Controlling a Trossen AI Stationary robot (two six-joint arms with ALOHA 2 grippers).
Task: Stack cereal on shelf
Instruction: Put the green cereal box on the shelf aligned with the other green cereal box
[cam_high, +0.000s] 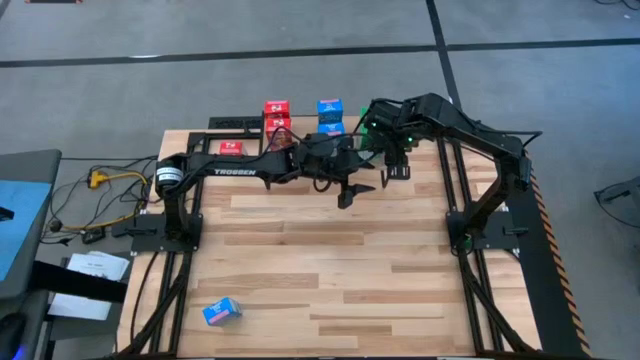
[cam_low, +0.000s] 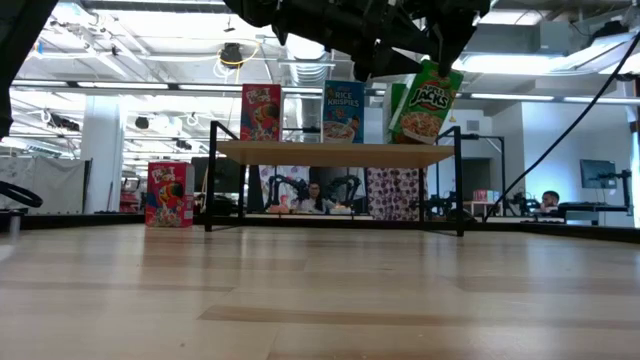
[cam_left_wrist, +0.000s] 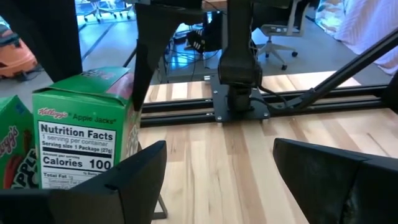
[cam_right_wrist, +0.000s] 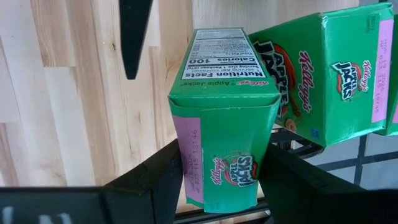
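Low view: right gripper (cam_low: 430, 68) grasps one tilted green box (cam_low: 427, 103); left gripper (cam_high: 362, 190) released; two red boxes (cam_low: 261, 112)

From above, both arms cover the shelf (cam_high: 222, 125) and the green cereal boxes; in the low view, the picture's top edge cuts off both grippers.

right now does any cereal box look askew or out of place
Yes. The green Apple Jacks cardboard box hangs tilted in the right gripper above the light-wood shelf. A blue box lies alone at the slatted table's near edge.
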